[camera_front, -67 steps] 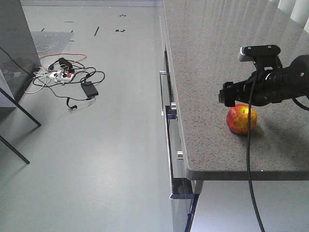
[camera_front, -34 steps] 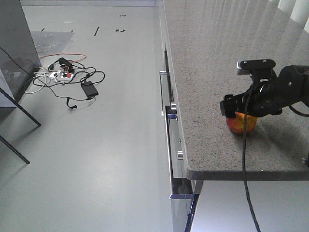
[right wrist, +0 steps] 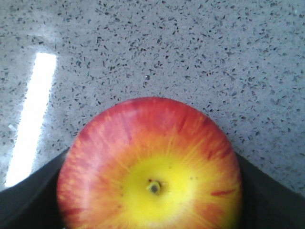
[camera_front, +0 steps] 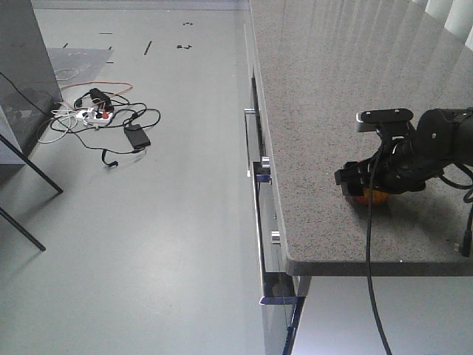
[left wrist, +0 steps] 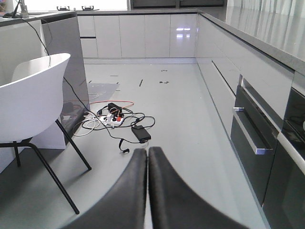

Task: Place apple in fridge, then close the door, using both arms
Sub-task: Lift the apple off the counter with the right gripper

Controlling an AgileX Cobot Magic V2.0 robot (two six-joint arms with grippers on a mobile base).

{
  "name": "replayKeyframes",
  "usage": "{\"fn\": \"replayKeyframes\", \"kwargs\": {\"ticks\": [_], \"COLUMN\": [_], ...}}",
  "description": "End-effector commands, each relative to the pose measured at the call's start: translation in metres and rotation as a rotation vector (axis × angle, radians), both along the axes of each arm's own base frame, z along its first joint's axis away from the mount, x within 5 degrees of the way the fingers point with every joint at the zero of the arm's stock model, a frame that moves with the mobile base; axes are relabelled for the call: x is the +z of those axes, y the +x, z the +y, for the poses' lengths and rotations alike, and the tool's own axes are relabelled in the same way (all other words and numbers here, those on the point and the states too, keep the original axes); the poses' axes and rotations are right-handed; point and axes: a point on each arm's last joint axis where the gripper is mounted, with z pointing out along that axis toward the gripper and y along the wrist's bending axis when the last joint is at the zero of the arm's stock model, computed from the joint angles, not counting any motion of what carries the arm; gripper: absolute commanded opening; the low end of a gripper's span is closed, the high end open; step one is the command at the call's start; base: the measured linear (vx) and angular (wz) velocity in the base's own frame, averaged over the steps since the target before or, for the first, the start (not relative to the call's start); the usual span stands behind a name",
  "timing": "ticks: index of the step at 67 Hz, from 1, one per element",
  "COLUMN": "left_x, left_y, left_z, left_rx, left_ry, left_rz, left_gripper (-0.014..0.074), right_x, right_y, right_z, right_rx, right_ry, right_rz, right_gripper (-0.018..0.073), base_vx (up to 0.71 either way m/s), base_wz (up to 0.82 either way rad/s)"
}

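Note:
The apple (right wrist: 150, 162), red with a yellow patch round its stem dimple, sits on the speckled grey counter (camera_front: 325, 96) near the front edge. My right gripper (camera_front: 372, 192) has come down over it from above, and only a sliver of apple (camera_front: 375, 197) shows under the black hand. Its dark fingers (right wrist: 28, 200) stand open on either side of the fruit, close against its flanks. My left gripper (left wrist: 148, 153) hangs over the floor with both jaws pressed together and nothing between them. The fridge and its door are out of view.
The counter edge (camera_front: 369, 260) lies just in front of the apple. Drawer handles (camera_front: 259, 174) line the cabinet face. A tangle of cables and a power strip (camera_front: 103, 117) lies on the floor. A white chair (left wrist: 28, 95) and a grey cabinet panel (left wrist: 64, 71) stand left.
My right gripper has dropped from just above the apple down around it, hiding most of the fruit. The apple has stayed in place on the counter.

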Motion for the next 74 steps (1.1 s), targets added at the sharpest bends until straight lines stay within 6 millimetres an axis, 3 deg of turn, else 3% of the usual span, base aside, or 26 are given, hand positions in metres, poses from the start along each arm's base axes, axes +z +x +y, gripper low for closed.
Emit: {"fn": "replayKeyframes", "kwargs": {"ticks": [1, 10, 21, 29, 35, 46, 58, 74], "left_x": [0.002, 0.002, 0.002, 0.002, 0.002, 0.002, 0.002, 0.002], "left_y": [0.0, 0.0, 0.0, 0.0, 0.0, 0.0, 0.0, 0.0], "left_z": [-0.002, -0.002, -0.002, -0.002, -0.002, -0.002, -0.002, -0.002], "left_rx": [-0.018, -0.018, -0.018, -0.018, -0.018, -0.018, -0.018, -0.018], "left_ry": [0.003, 0.003, 0.003, 0.003, 0.003, 0.003, 0.003, 0.003], "left_rz": [-0.069, -0.069, -0.069, -0.069, -0.069, -0.069, -0.069, -0.069], "left_gripper": [-0.0008, -0.0008, -0.0008, -0.0008, -0.0008, -0.0008, -0.0008, -0.0008], "right_x": [0.032, 0.049, 0.108, 0.164, 0.203, 0.246, 0.253, 0.22], "right_y": [0.002, -0.002, -0.024, -0.06, -0.097, -0.173, -0.251, -0.324], "right_z": [-0.001, -0.001, -0.003, -0.005, -0.008, -0.012, -0.017, -0.02], "right_rx": [-0.002, 0.004, 0.001, 0.005, 0.016, 0.024, 0.03, 0.035], "right_ry": [0.002, 0.001, 0.014, 0.023, 0.02, 0.026, 0.045, 0.083], "right_rz": [-0.111, -0.17, -0.354, -0.51, -0.606, -0.708, -0.775, -0.851], "right_gripper": [0.0463, 0.0329, 0.02, 0.0155, 0.0146, 0.0148, 0.0148, 0.0148], "base_vx": [0.0, 0.0, 0.0, 0.0, 0.0, 0.0, 0.0, 0.0], "base_wz": [0.0, 0.0, 0.0, 0.0, 0.0, 0.0, 0.0, 0.0]}}
